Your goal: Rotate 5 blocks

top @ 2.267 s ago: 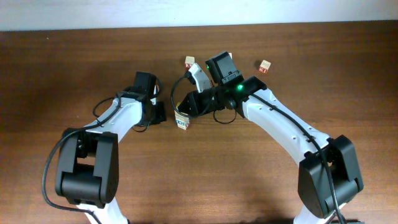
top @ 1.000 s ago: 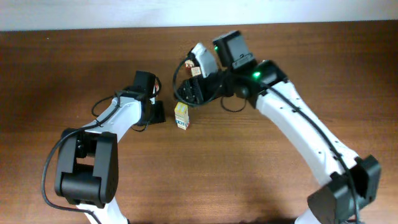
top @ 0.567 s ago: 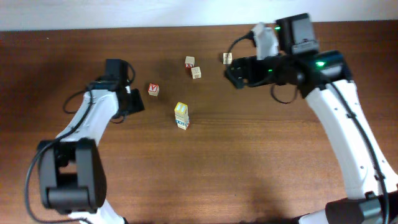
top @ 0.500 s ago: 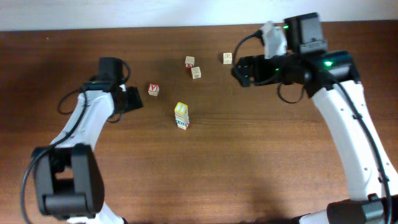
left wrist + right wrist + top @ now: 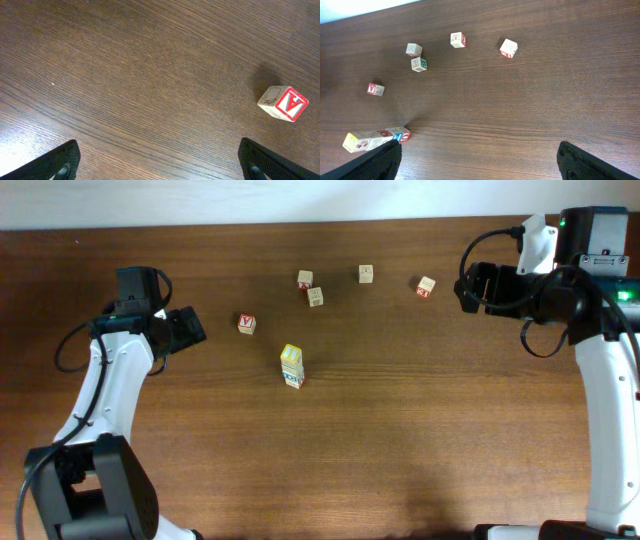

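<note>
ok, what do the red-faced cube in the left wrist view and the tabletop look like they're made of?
Red-faced cube: probably light wood. The sides are pale and unpainted, one carries a faint line drawing, and one face is painted white with a red letter and border.
Table: dark brown wood or a wood-look laminate. It shows fine parallel grain lines and a matte surface with little glare. The look alone doesn't settle which.

Left arm & right arm: white link shells, black joint housings, thin black cables looping by wrists. Right has white bracket at 12 o'clock of wrist. Fingertips matte black, wedge-shaped.
</note>
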You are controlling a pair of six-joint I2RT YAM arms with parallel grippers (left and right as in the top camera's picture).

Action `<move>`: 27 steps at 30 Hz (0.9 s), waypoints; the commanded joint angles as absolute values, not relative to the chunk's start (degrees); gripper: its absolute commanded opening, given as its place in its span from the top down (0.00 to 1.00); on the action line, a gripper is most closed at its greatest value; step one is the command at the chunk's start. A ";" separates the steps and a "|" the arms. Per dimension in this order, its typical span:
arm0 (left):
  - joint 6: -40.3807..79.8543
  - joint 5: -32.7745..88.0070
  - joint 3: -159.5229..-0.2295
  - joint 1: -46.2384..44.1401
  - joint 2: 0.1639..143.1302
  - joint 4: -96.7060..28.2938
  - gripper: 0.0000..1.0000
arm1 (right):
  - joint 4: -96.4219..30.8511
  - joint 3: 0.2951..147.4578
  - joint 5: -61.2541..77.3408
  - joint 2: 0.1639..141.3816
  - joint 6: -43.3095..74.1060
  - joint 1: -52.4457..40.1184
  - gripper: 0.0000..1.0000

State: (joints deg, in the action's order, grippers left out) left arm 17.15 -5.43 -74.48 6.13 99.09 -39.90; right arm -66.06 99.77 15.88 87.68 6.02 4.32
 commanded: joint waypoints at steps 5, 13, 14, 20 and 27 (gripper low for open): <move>17.10 -6.04 -75.26 6.17 98.13 -39.99 0.01 | -66.30 100.95 12.14 86.89 5.98 4.58 0.01; 17.10 -6.04 -75.26 6.13 98.13 -39.99 0.01 | -64.49 100.90 6.79 86.76 2.61 4.58 0.01; 17.10 -6.04 -75.26 6.13 98.13 -39.99 0.01 | -62.24 100.62 6.83 86.11 0.30 4.58 0.01; 17.10 -6.04 -75.26 6.17 98.13 -39.99 0.01 | -46.61 89.97 7.03 77.69 -4.32 4.56 0.01; 17.10 -6.02 -75.26 6.07 98.13 -39.99 0.01 | -28.62 68.14 6.98 62.48 -4.32 4.58 0.01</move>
